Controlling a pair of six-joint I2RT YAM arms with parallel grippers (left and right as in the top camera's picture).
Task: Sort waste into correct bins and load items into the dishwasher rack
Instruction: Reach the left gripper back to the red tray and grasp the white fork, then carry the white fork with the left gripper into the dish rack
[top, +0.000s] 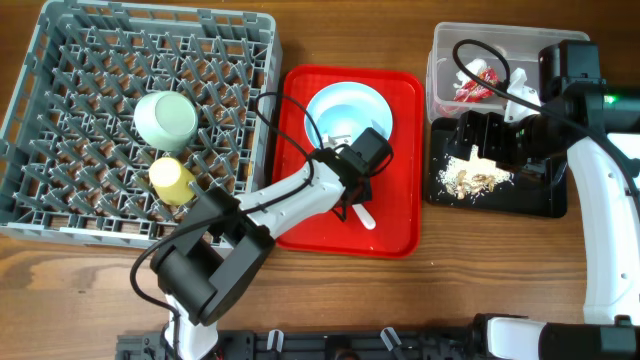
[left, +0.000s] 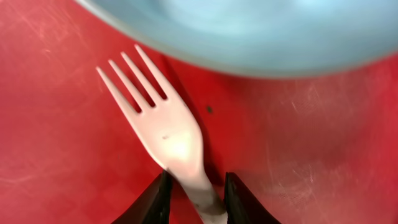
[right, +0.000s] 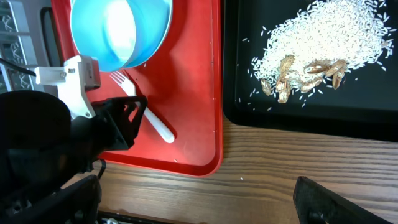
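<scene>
A white plastic fork (left: 168, 134) lies on the red tray (top: 400, 215) just in front of a pale blue bowl (top: 348, 112). My left gripper (left: 196, 199) is low over the tray, its jaws on either side of the fork's handle with a narrow gap showing. It also shows in the overhead view (top: 352, 182). My right gripper (top: 485, 140) is wide open and empty above the black tray (top: 545, 200), which holds whitish crumbs (top: 475, 175). The red-and-white wrapper (top: 478, 82) lies in the clear tub (top: 440, 40). No chopsticks show.
The grey dishwasher rack (top: 60, 215) stands at the left with an upturned pale bowl (top: 165, 118) and a yellow-green cup (top: 172, 180) in it. In the right wrist view, bare wood table (right: 249, 186) lies in front of both trays.
</scene>
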